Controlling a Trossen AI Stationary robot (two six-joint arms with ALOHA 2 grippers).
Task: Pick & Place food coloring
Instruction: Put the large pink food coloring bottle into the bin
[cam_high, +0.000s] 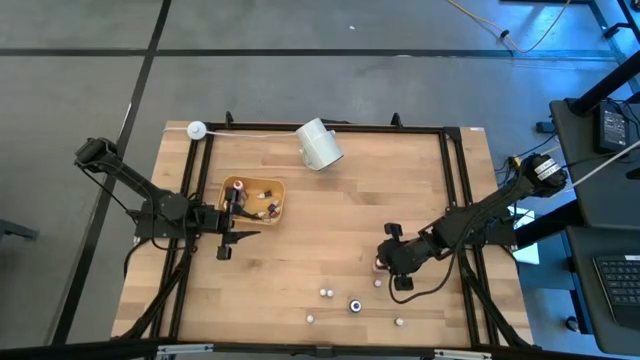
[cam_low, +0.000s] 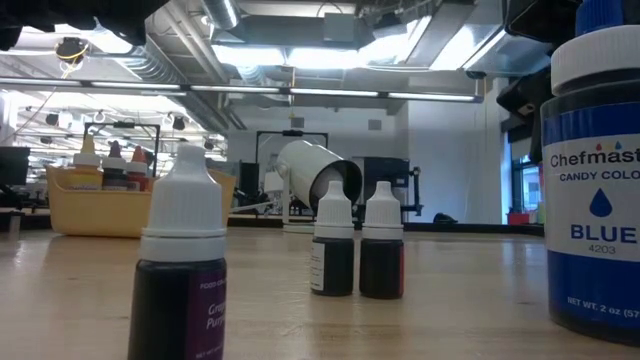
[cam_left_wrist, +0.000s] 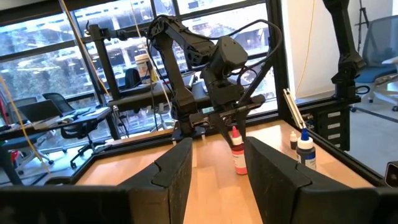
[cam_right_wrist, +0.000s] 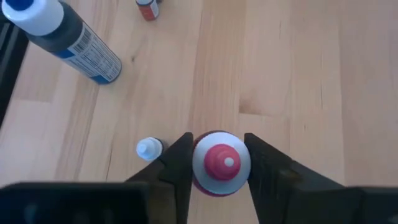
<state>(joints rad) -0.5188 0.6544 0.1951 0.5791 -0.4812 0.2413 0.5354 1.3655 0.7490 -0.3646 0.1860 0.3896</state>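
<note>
My right gripper (cam_high: 384, 260) stands over the table's right middle, shut on a large red food coloring bottle with a red cap (cam_right_wrist: 222, 163). The same bottle (cam_left_wrist: 238, 152) shows under that gripper in the left wrist view. Several small bottles (cam_high: 325, 293) stand on their bases near the table's near edge; in the low view they show as a purple one (cam_low: 183, 270) and a dark pair (cam_low: 357, 248). My left gripper (cam_high: 235, 236) is open and holds nothing, just on the near side of the yellow tray (cam_high: 278, 200), which holds more bottles (cam_high: 268, 208). My right gripper pinches the red-capped bottle between its two fingers (cam_right_wrist: 179, 163), at the white shoulder (cam_right_wrist: 200, 163) just below the cap. The fingers come from above, pointing down. The bottle stays upright; whether its base (cam_left_wrist: 239, 170) rests on the table or hangs just above it, I cannot tell.
A white cup (cam_high: 319, 144) lies on its side near the far edge. A large blue bottle (cam_right_wrist: 65, 38) and a white-capped one (cam_right_wrist: 149, 148) stand close to my right gripper. Black rails (cam_high: 455, 180) border the table. Bare wood (cam_high: 340, 220) lies between tray and right gripper.
</note>
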